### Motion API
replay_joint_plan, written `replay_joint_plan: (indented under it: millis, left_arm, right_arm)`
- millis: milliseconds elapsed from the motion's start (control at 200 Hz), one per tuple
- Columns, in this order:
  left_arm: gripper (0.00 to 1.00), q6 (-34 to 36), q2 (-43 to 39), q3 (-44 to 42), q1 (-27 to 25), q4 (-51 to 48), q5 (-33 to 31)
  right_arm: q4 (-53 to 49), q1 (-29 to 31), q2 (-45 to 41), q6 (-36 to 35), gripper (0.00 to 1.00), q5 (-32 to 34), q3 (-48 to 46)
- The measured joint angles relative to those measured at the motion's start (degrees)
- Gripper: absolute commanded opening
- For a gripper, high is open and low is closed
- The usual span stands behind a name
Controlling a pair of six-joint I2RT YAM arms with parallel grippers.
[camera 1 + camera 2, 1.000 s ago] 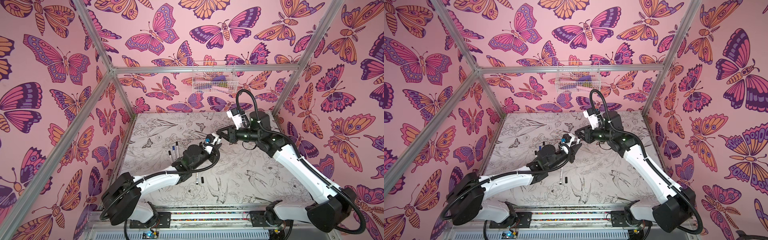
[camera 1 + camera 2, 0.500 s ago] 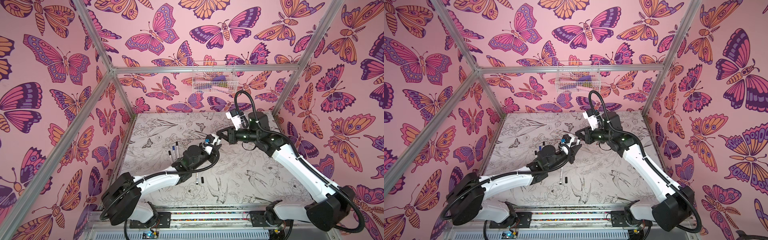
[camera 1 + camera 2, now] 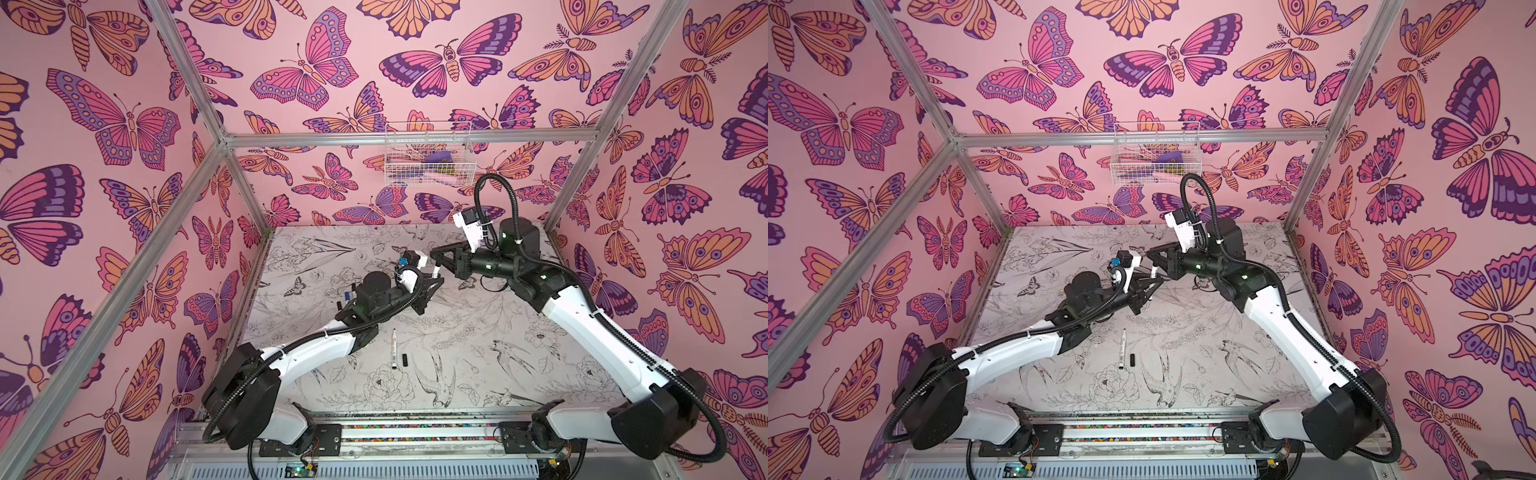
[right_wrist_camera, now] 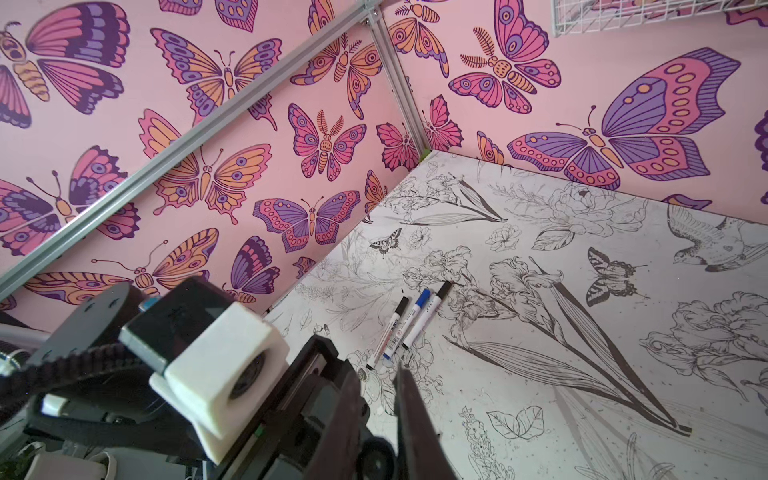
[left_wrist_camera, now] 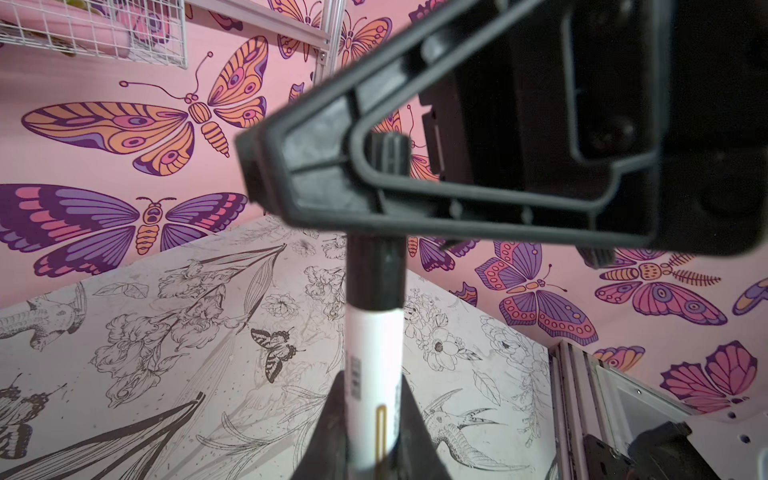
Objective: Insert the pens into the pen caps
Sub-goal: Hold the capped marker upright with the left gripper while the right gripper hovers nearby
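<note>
- Left wrist view: the table [image 5: 124, 340] lies below, and both arms meet above its middle.
- The right end effector [image 3: 434, 253] has narrowed over the last second and now pinches the black cap [image 5: 386, 153].
- The left end effector [image 3: 434, 284] stays clamped on the held pen [image 5: 374, 353], tip end raised into that cap.
- We judge the cap started but cannot tell whether it is fully seated; a firm push should finish it.
- Three capped pens [image 4: 406, 326] lie together near the left wall.
- One loose pen [image 3: 393, 348] waits on the table, with its spare cap [image 3: 405, 360] just beside it.
</note>
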Motion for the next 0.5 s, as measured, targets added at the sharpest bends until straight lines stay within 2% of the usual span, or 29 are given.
replay_joint_plan:
  millis: [205, 501]
  left_arm:
    - [0.0, 4.4, 0.0, 2.8, 1.5, -6.1, 2.0]
    - [0.0, 17.5, 0.0, 5.7, 1.6, -10.8, 0.4]
  right_arm:
    - [-3.7, 1.2, 1.0, -3.7, 0.0, 4.0, 2.2]
    - [-6.2, 0.5, 2.0, -4.8, 0.0, 1.4, 4.3]
